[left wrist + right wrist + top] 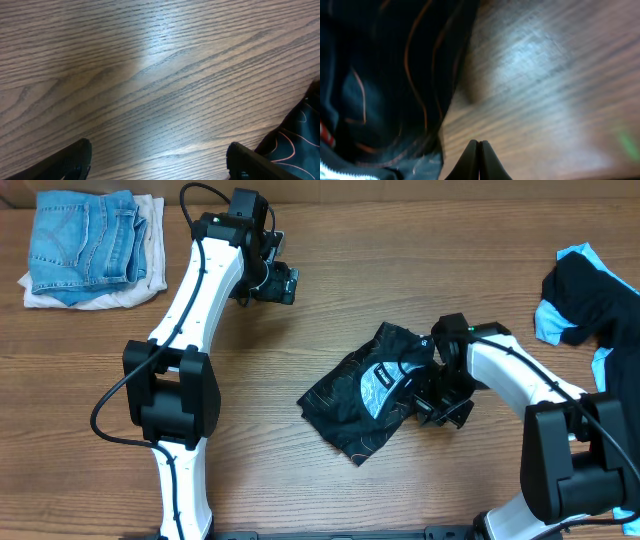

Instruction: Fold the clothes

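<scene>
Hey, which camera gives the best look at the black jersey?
The overhead view: it shows nearly the whole black jersey, bunched up. The left wrist view catches only a corner at its right edge; the right wrist view shows a blurred close-up of the fabric.

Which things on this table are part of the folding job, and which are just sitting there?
Part of the job:
- black jersey, crumpled mid-table
- black and blue garment, unfolded at the right edge

Just sitting there:
- jeans, already folded, far left corner
- pale cloth under them
</scene>
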Controlling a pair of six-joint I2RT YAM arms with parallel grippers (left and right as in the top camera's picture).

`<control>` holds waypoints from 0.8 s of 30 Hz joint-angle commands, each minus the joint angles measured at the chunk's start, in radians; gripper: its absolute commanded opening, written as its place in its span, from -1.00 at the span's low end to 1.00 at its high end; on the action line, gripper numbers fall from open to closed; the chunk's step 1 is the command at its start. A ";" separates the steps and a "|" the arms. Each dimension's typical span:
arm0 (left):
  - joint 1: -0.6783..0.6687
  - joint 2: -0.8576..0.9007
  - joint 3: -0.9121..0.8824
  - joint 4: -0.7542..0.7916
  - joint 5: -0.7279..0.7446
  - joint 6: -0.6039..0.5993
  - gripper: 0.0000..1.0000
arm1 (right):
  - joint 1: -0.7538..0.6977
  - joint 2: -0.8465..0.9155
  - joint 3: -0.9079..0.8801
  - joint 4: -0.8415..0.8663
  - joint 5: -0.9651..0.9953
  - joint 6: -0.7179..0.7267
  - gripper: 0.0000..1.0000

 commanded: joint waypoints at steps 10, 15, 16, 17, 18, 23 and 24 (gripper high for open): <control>-0.003 -0.012 0.011 -0.018 0.025 -0.009 0.85 | 0.000 0.000 -0.067 0.189 -0.024 0.045 -0.92; -0.003 -0.012 0.011 -0.019 0.025 -0.009 0.86 | -0.001 0.018 -0.067 0.263 -0.012 0.045 -0.91; -0.003 -0.012 0.011 -0.020 0.025 -0.009 0.86 | -0.002 0.020 -0.067 0.281 -0.004 0.045 -0.90; -0.003 -0.012 0.011 -0.021 0.025 -0.009 0.86 | -0.003 0.020 -0.067 0.301 0.001 0.045 -0.90; -0.003 -0.012 0.011 -0.021 0.025 -0.009 0.86 | -0.004 0.020 -0.067 0.322 0.004 0.044 -0.89; -0.003 -0.012 0.011 -0.024 0.025 -0.009 0.88 | -0.006 0.020 -0.067 0.431 0.093 0.043 -0.90; -0.003 -0.012 0.011 -0.024 0.025 -0.009 0.88 | -0.009 0.020 -0.067 0.460 0.103 0.039 -0.90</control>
